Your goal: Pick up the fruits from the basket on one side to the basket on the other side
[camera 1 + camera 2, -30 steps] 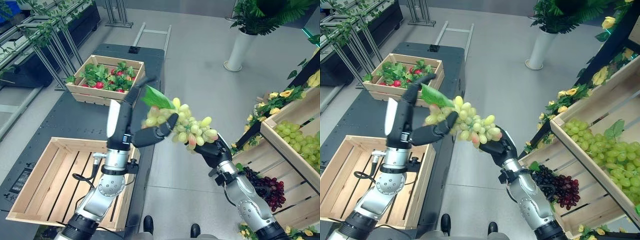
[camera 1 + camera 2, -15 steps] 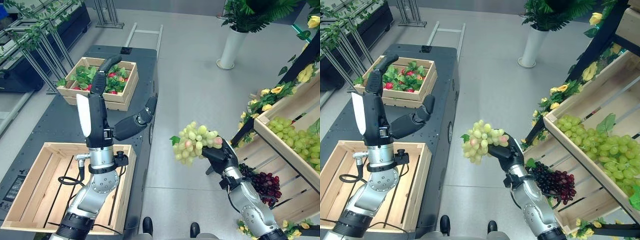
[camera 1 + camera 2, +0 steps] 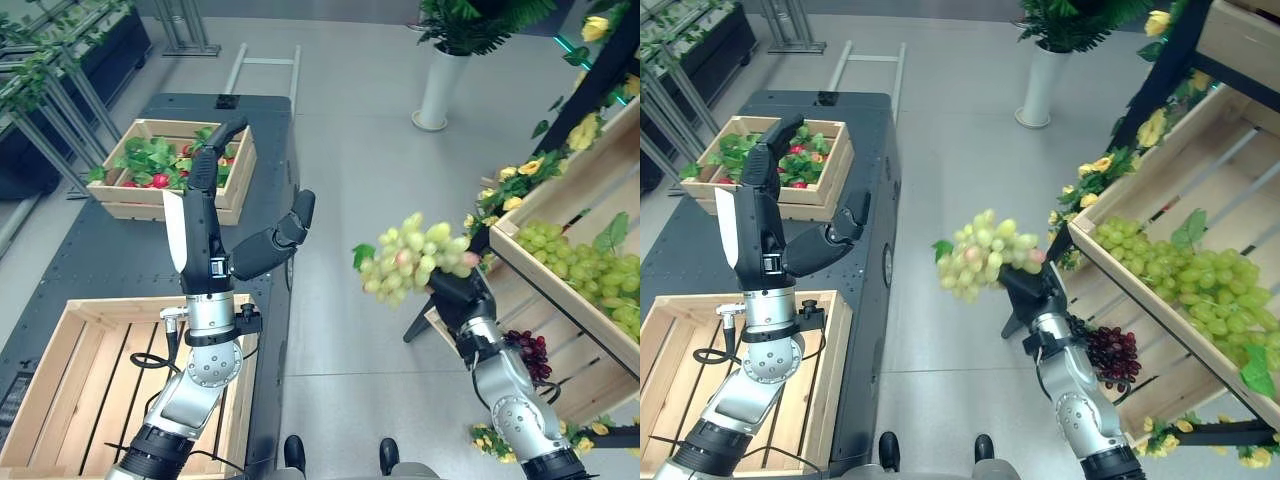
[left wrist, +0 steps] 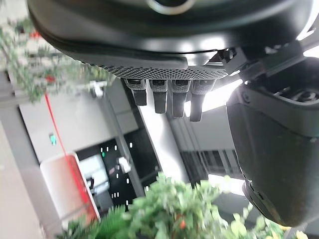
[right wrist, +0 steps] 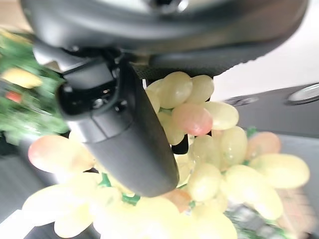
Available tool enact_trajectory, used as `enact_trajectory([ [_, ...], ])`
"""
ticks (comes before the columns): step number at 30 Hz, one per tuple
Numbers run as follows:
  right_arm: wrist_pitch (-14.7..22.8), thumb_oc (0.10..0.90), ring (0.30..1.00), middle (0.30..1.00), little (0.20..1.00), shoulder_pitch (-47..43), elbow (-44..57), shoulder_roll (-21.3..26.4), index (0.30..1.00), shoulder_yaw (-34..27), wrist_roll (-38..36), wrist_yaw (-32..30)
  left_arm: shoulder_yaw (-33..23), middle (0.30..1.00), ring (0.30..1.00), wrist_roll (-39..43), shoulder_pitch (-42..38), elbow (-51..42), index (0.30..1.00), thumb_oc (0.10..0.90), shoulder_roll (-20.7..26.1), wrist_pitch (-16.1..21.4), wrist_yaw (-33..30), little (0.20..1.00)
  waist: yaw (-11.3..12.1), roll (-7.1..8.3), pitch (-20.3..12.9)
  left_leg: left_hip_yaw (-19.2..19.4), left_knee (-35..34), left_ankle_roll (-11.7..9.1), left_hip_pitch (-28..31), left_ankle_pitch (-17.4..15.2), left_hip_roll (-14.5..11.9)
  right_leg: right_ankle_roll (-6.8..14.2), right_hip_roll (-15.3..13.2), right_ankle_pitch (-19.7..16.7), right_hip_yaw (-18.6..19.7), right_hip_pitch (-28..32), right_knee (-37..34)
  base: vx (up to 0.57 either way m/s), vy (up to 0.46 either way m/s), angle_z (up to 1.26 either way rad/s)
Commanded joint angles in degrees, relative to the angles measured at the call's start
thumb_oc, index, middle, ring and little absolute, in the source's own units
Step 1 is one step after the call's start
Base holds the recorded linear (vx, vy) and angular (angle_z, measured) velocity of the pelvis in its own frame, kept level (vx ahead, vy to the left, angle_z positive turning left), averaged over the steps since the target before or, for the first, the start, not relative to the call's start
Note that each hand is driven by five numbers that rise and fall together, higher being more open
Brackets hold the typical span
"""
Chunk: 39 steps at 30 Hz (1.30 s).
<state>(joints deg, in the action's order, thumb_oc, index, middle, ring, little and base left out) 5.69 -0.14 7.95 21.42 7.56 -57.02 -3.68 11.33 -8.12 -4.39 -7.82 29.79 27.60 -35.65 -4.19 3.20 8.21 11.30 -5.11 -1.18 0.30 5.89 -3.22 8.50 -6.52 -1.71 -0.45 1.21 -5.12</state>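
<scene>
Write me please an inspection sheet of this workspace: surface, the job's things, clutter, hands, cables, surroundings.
Surface: dark table with two wooden crates.
Job's things: green grape bunch held in the air; empty slatted crate near; display crate of green grapes on the robot's right.
Clutter: far crate of leafy red fruit; dark grapes on the lower shelf.
Hands: left hand raised, open, holding nothing; right hand shut on the bunch.
Cables: black ones looping by the left arm.
Surroundings: white potted plant, yellow flowers, grey floor.

2 head eyes: downward, same scene | 2 wrist views: close along own hand
</scene>
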Motion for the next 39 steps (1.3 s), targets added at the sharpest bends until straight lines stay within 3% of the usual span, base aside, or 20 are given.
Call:
enact_trajectory([
  [1, 9.8, 0.400, 0.300, 0.300, 0.300, -8.5, 7.5, -0.7, 0.300, -7.5, -3.7, -3.1, 2.4, 0.900, 0.900, 2.9, -9.7, 4.4, 0.900, 0.800, -1.6, 4.0, 1.6, 0.900, -1.3, -0.92, -5.4, -3.4, 0.1, -1.0, 2.2, -6.2, -1.8, -2.6, 4.0, -1.6, -1.6, -1.2, 0.1, -0.01, 0.016, -0.24],
  [7, 9.6, 0.400, 0.300, 0.300, 0.300, -9.7, 7.0, -0.5, 0.300, -13.1, -4.6, -8.9, 6.3, 0.900, 0.900, 4.6, -11.4, 4.3, 0.900, 0.800, -2.2, 4.0, 2.6, 0.900, -3.5, -1.07, -5.4, -1.2, 0.1, -1.0, 2.6, -6.5, -2.4, -2.4, 4.4, -2.1, 0.3, -2.2, 0.1, 0.00, 0.024, -0.20],
  [19, 11.8, 0.400, 0.300, 0.300, 0.300, -13.1, -0.1, 6.4, 0.300, -22.6, -3.1, -20.2, 11.9, 0.900, 0.900, 5.8, -13.3, 6.9, 0.900, 0.800, -2.3, 3.4, 1.0, 0.900, -7.2, -1.67, -5.7, 2.5, 0.1, -1.1, 4.2, -7.8, -2.8, -1.9, 4.4, -2.2, 2.5, -2.3, 0.1, 0.04, 0.028, -0.13],
  [23, 12.3, 0.400, 0.300, 0.300, 0.300, -15.5, -4.5, 10.0, 0.300, -25.0, -4.5, -23.8, 13.2, 0.900, 0.900, 6.5, -13.9, 8.6, 0.900, 0.800, -1.9, 3.5, 0.6, 0.900, -7.5, -1.45, -5.9, 3.1, 0.1, -1.3, 4.4, -8.0, -2.9, -1.9, 4.4, -2.2, 2.7, -2.5, 0.1, 0.03, 0.000, -0.11],
  [30, 17.5, 0.400, 0.300, 0.300, 0.300, -20.9, -13.7, 17.0, 0.300, -27.4, -2.3, -32.8, 15.3, 0.900, 0.900, 8.4, -14.7, 8.7, 0.900, 0.800, -1.0, 3.2, 1.4, 0.900, -7.0, -0.91, -5.9, 3.3, 0.1, -1.6, 4.6, -8.3, -3.1, -2.0, 4.3, -2.2, 2.3, -2.4, 0.1, 0.02, -0.017, -0.03],
  [34, 17.0, 0.400, 0.300, 0.300, 0.300, -23.8, -22.0, 22.8, 0.300, -28.0, 1.6, -35.1, 16.6, 0.900, 0.900, 9.3, -15.0, 8.3, 0.900, 0.800, -0.5, 2.9, 2.0, 0.900, -6.3, -0.68, -6.0, 2.8, 0.1, -1.8, 4.5, -8.3, -3.1, -1.9, 4.3, -2.2, 1.8, -2.3, 0.1, 0.03, -0.030, 0.02],
  [39, 15.2, 0.400, 0.300, 0.300, 0.300, -25.0, -32.3, 28.4, 0.300, -26.7, 5.0, -32.7, 17.5, 0.900, 0.900, 9.9, -14.8, 7.7, 0.900, 0.800, -0.3, 2.6, 2.6, 0.900, -5.3, -0.33, -6.0, 1.9, 0.1, -2.1, 4.2, -8.1, -3.2, -1.9, 4.1, -2.2, 0.7, -2.2, 0.1, 0.01, -0.045, 0.04],
])
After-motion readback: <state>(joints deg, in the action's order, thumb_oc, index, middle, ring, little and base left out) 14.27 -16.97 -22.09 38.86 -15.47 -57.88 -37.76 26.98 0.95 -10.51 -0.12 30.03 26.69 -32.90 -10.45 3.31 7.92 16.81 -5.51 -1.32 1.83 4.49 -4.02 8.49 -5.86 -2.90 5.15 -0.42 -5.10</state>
